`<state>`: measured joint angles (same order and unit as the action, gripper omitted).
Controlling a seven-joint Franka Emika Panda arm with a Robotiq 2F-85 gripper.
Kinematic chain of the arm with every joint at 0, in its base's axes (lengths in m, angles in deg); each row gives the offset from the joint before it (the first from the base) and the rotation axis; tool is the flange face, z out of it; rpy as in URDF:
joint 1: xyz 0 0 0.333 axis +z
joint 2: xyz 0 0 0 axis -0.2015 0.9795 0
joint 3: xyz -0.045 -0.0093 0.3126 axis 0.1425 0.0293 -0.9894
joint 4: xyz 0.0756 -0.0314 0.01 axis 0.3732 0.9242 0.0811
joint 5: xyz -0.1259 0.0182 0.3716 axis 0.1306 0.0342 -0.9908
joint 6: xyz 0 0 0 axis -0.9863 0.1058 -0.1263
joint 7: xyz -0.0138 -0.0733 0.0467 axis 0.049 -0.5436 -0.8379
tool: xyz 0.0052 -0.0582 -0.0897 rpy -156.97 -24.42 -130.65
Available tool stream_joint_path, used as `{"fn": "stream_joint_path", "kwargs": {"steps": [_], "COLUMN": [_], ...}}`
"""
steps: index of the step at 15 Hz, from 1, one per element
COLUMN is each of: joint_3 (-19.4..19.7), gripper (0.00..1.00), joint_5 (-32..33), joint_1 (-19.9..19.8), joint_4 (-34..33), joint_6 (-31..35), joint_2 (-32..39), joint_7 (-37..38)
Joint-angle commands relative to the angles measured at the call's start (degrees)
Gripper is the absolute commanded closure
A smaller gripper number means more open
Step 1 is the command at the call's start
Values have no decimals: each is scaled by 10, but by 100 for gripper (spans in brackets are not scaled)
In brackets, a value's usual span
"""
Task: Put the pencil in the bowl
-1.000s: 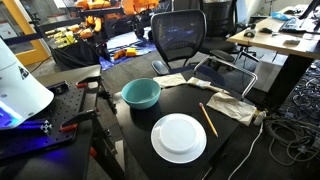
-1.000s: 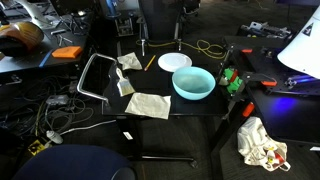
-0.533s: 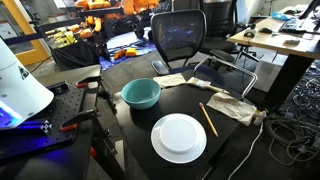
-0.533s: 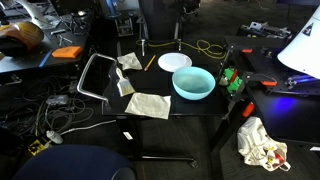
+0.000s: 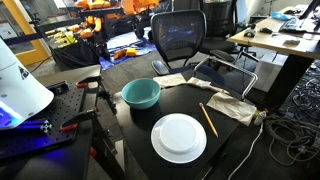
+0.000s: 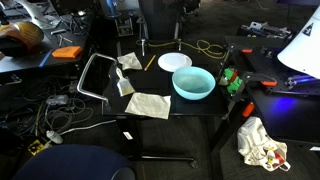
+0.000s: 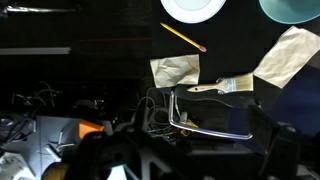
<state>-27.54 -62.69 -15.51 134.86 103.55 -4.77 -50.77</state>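
Note:
The orange-yellow pencil [image 5: 208, 119] lies on the black table beside the white plate [image 5: 178, 137]. It also shows in the other exterior view [image 6: 149, 62] and in the wrist view [image 7: 183, 36]. The teal bowl [image 5: 141, 94] stands empty next to the plate, seen in both exterior views [image 6: 193, 83] and cut off at the wrist view's top corner [image 7: 295, 8]. My gripper [image 7: 190, 160] shows only as dark blurred fingers at the bottom of the wrist view, spread wide with nothing between them, high above and well away from the pencil. It is out of frame in both exterior views.
Two crumpled cloths [image 6: 148, 104] [image 6: 130, 61] and a paintbrush [image 6: 122, 84] lie on the table. A metal push handle [image 6: 95, 75] stands at the table's edge. An office chair [image 5: 178, 38] is behind. Cables cover the floor [image 6: 60, 120]. The robot's white body [image 5: 20, 85] is beside the table.

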Motion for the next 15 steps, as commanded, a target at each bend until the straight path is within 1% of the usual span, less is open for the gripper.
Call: {"fn": "stream_joint_path", "kwargs": {"steps": [1, 5, 8, 9, 10, 12, 15], "joint_3": [29, 31, 24, 21, 17, 15, 14], "gripper": [0, 0, 0, 0, 0, 0, 0], "joint_5": [-58, -99, -140, -154, -129, -140, -140], "joint_1": [22, 8, -8, -14, -12, -18, -20], "joint_4": [-42, -71, -81, -84, -66, -73, -77], "joint_6": [-2, 9, 31, 30, 22, 24, 24], "joint_2": [66, 132, 165, 174, 152, 168, 172], "joint_7": [-139, -275, -385, -407, -357, -385, -390]}}
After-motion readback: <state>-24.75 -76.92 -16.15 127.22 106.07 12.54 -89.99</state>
